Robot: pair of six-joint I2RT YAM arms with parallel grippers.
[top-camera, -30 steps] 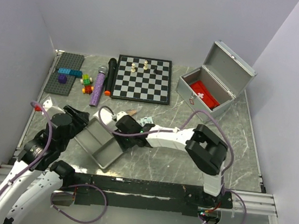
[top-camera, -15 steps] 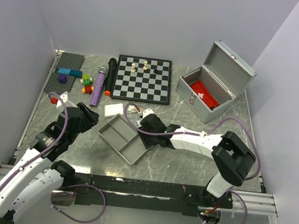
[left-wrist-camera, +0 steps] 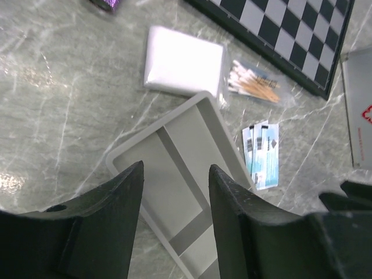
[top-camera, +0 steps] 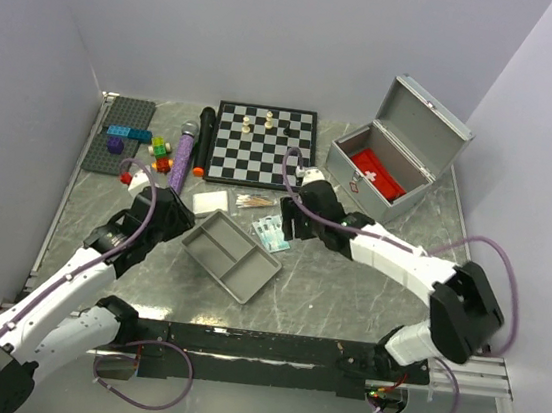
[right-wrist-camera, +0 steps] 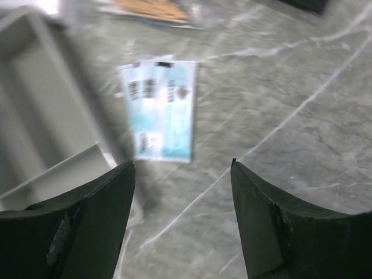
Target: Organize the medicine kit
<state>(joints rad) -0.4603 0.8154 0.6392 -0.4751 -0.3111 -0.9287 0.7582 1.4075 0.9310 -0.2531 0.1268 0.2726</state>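
A grey divided tray (top-camera: 230, 256) lies flat on the table, empty; it also shows in the left wrist view (left-wrist-camera: 186, 157). Beside its far edge lie a white pad (top-camera: 211, 203), a bag of cotton swabs (top-camera: 253, 202) and blue packets (top-camera: 273, 232). The open grey medicine box (top-camera: 392, 165) with a red item (top-camera: 378, 174) inside stands at the back right. My left gripper (top-camera: 178, 223) is open and empty above the tray's left end (left-wrist-camera: 174, 192). My right gripper (top-camera: 289, 220) is open and empty just right of the blue packets (right-wrist-camera: 165, 110).
A chessboard (top-camera: 263, 145) with a few pieces lies at the back middle. A black marker (top-camera: 203, 140), a purple microphone (top-camera: 181, 160) and a grey brick plate (top-camera: 137, 113) with loose bricks lie at the back left. White walls close in the table.
The tray moved right and now lies flat. My right gripper drew back to the right, off the tray, uncovering the blue packets. My left arm moved right and down over the tray's left end.
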